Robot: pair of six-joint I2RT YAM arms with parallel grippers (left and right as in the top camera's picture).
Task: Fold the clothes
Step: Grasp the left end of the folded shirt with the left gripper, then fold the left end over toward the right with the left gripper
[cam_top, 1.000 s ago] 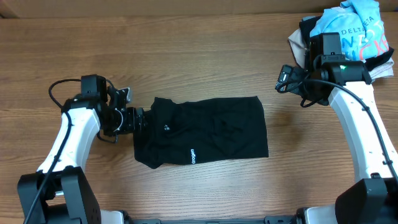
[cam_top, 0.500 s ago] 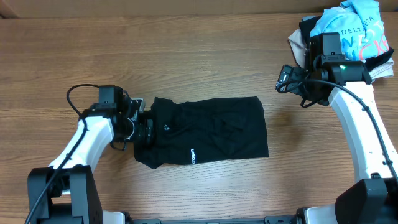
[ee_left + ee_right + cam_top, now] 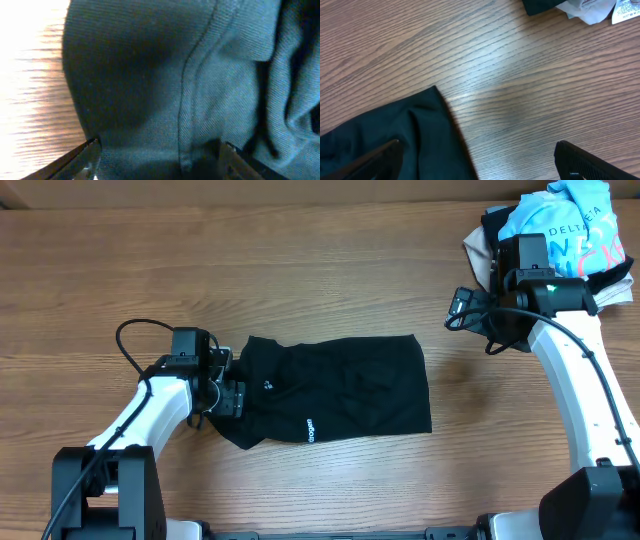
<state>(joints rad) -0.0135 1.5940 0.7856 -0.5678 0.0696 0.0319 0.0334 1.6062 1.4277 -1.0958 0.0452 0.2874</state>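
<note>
- Table: wood, its back edge visible near the top of the frame.
- Black polo shirt: folded into a rough rectangle mid-table. Its collar is out of sight and its left edge is hidden under the left gripper.
- Light-blue tee: well right of the shirt, on a heap cropped by the corner.
- Left gripper: at the shirt's left edge, fingers spread, fabric between them, no pinch visible.
- Right gripper: beyond the shirt's right corner, fingers spread wide, holding nothing.

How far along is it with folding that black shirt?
The black shirt already lies folded into a rough rectangle. The left pincer is at its left end, open around the fabric. The right pincer hangs open, clear of it. A final fold seems left.
</note>
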